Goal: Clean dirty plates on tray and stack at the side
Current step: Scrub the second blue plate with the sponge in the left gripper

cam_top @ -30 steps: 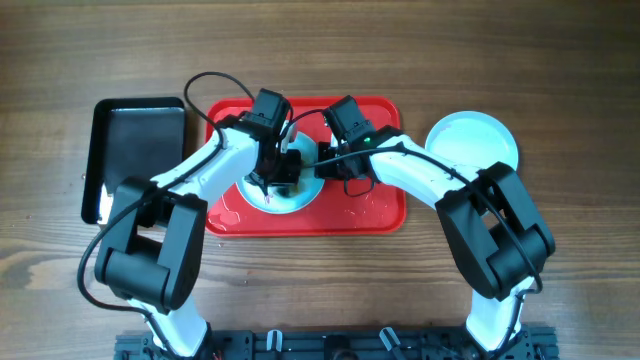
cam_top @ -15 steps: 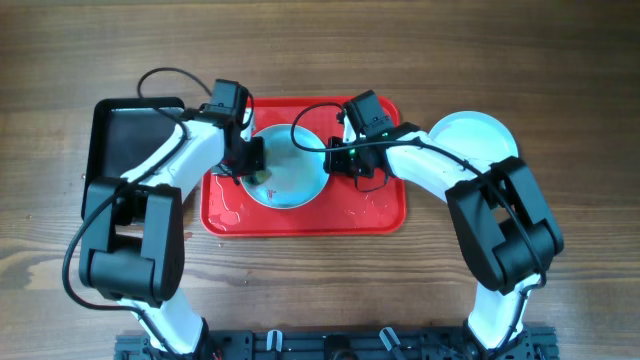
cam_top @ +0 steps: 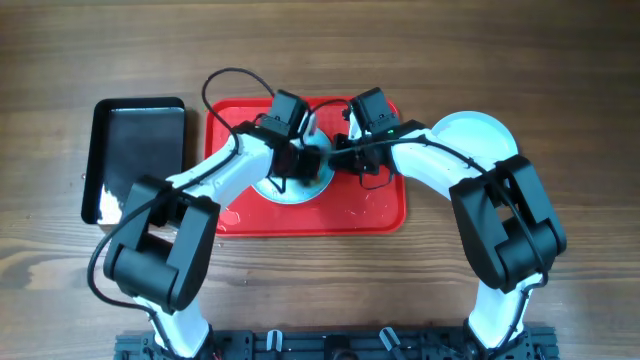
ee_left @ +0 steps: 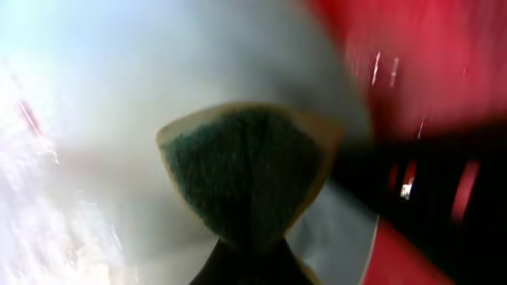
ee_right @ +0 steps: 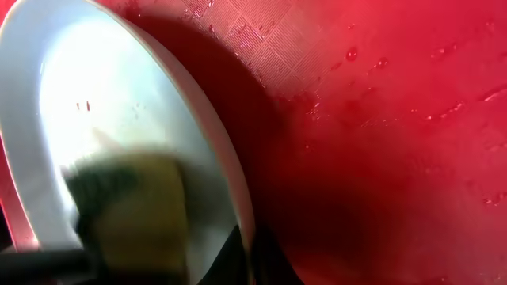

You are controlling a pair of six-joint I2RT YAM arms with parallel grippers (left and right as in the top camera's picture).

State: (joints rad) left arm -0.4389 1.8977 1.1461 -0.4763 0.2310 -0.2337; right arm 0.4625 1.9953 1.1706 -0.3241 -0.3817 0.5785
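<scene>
Here the sponge, clamped in the left hand, should be swept flat across the plate ahead. Its rim, pinched by the right hand, should be steadied.

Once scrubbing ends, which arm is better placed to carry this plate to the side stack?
Right. The right gripper pinches the plate by its rim, and the white plate lies near the middle of the tray. The left gripper is holding the sponge.

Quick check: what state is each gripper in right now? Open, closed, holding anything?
Left gripper: closed on the sponge.
Right gripper: closed on the rim of the plate.
</scene>
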